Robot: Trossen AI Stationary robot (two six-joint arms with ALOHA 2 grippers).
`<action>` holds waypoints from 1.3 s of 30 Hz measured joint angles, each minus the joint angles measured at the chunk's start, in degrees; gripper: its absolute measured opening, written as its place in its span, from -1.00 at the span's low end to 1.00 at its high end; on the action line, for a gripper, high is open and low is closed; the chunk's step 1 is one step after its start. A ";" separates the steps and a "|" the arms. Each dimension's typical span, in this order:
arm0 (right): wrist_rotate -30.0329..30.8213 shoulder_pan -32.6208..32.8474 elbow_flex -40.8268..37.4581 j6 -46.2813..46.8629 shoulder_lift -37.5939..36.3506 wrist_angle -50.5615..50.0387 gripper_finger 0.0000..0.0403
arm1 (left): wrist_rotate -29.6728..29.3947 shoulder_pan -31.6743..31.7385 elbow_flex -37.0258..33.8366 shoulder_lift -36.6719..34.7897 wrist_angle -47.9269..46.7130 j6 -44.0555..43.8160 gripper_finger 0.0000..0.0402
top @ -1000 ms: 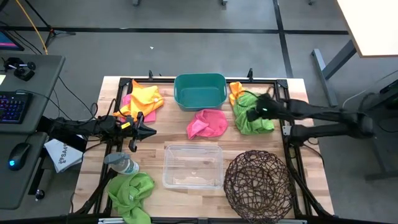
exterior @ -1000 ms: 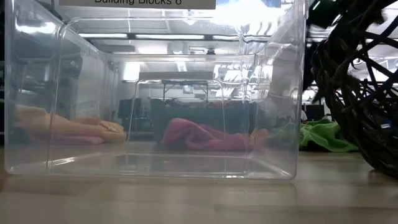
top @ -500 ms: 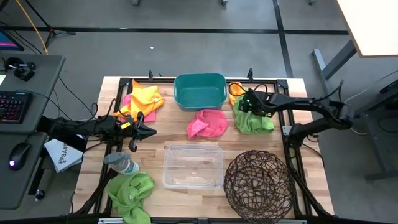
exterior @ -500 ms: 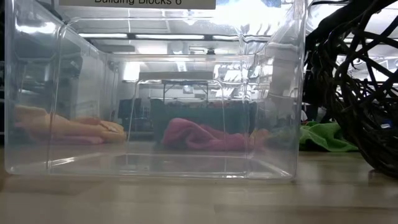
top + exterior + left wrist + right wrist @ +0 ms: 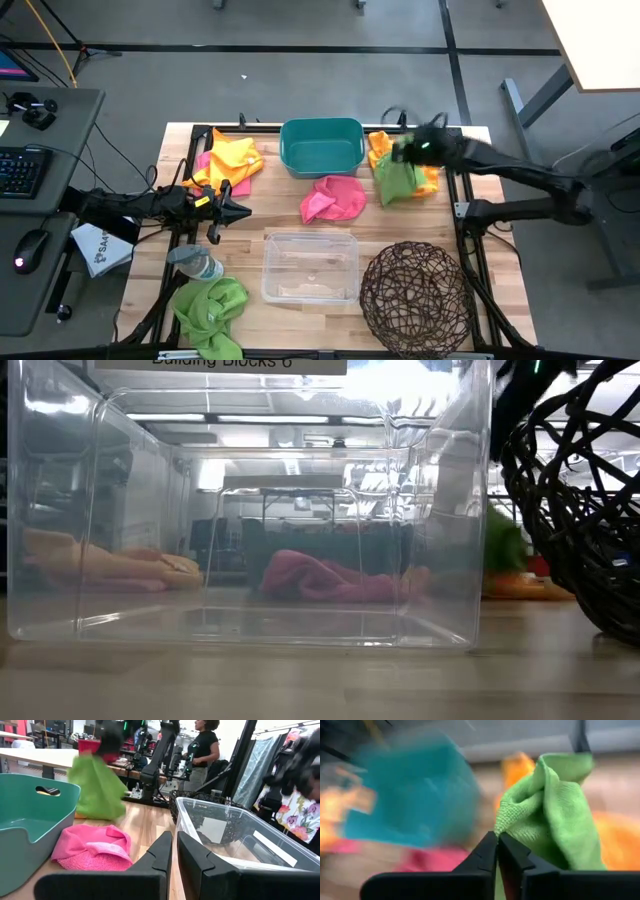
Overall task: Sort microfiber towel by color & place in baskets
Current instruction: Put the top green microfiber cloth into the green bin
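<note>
My right gripper (image 5: pixel 415 150) is near the table's far right, raised and shut on a lime green microfiber towel (image 5: pixel 395 180) that hangs below it. A yellow-orange towel (image 5: pixel 430 178) lies on the table under it. A hot pink towel (image 5: pixel 335 198) lies in front of the teal tub (image 5: pixel 322 145). At the far left lie an orange and a pink towel (image 5: pixel 230 160), and at the near left another green towel (image 5: pixel 210 310). The clear bin (image 5: pixel 310 265) and the wire basket (image 5: pixel 415 290) stand near the front. My left gripper (image 5: pixel 240 210) waits shut at the left, touching nothing. My right gripper pinches a bunched fold of the green towel (image 5: pixel 506 822) between its two shut fingers, at the towel's upper end. The towel hangs slack below the gripper (image 5: pixel 97 790). I cannot tell whether its lower end (image 5: pixel 505 550) touches the orange towel.
A clear plastic bottle (image 5: pixel 195 263) lies at the near left beside the green towel. A white printed sheet (image 5: pixel 100 248) sits off the table's left edge. A person (image 5: pixel 202 745) stands in the room beyond the table.
My right gripper has shut on the green towel and risen toward the table's far edge. The towel, which lay spread on the table, now hangs gathered below the gripper, and the orange towel under it shows.
</note>
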 joint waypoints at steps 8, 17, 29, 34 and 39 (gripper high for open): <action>-3.00 0.48 17.14 -16.20 -1.31 13.07 -0.99 | 0.00 0.01 0.01 0.00 0.00 0.00 -0.92; -20.42 0.54 24.88 -18.81 13.17 34.27 -1.00 | 0.00 0.00 0.01 0.00 0.00 -0.02 -0.92; -14.84 0.26 27.69 -22.57 31.20 33.41 -1.00 | 0.00 0.00 0.02 0.00 0.00 -0.02 -0.92; -17.54 1.19 27.69 -20.43 34.79 32.97 -1.00 | 0.00 0.00 0.00 0.00 0.00 0.00 -0.92; -21.52 2.61 27.69 -19.15 35.97 32.53 -1.00 | -0.01 0.00 0.01 0.00 0.02 0.01 -0.92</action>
